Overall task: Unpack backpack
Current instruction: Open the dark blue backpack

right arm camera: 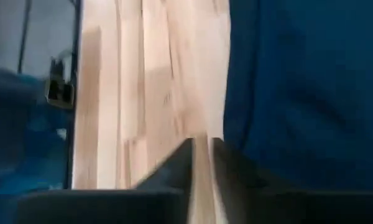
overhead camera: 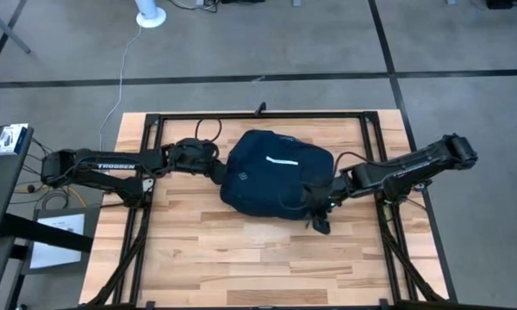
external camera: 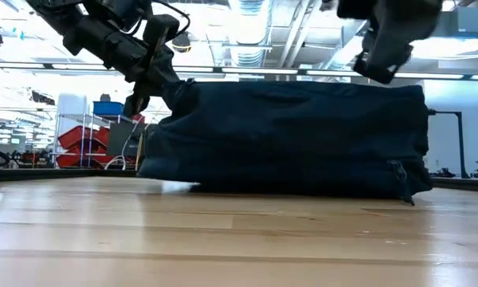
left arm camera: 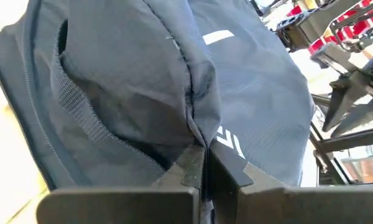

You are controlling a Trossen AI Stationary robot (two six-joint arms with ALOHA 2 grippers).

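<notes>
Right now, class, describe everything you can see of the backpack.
The backpack is dark navy soft fabric, rounded, with a short white stripe and small white logo. It lies flat mid-table on the wooden top. The left gripper is shut on a fold at one end; the right gripper is at its other end, nearly closed.

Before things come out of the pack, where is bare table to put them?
The near strip of table in front of the backpack is bare. Beside the pack it is crowded: left tool, right tool.

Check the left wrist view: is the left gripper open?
No, the left gripper is pinched shut on a fold of the backpack.
</notes>
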